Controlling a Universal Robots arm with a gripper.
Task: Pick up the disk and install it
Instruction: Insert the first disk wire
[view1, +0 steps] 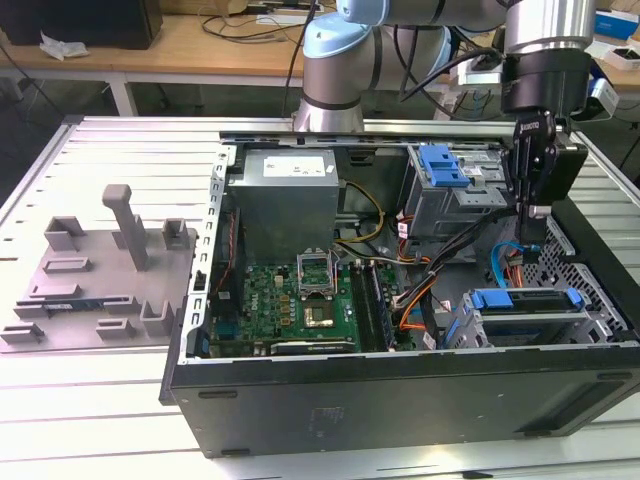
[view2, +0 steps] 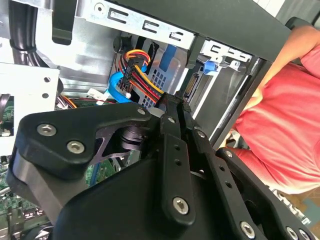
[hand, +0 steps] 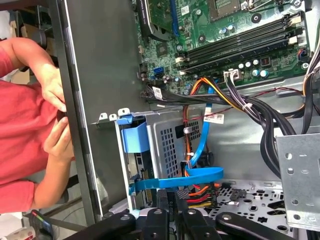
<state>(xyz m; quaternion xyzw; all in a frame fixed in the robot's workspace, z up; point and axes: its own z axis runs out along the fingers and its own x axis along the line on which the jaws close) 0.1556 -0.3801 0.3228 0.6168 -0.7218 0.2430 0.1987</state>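
Inside the computer case (view1: 400, 395), a drive cage (view1: 520, 335) in one corner holds the disk (view1: 525, 299), its blue carrier frame on top. The gripper (view1: 534, 232) hangs just above that corner of the case, fingers together and empty. The case also holds a motherboard (view1: 290, 300) and a grey power supply (view1: 285, 200).

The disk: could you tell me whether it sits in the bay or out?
In: the disk sits inside the corner bay, tool above it.

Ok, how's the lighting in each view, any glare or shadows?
Exterior view: even light, table washed pale, case interior dimmer. Second wrist view: gripper a dark mass against bright metal cage. First wrist view: evenly lit, slight sheen on the blue cable.
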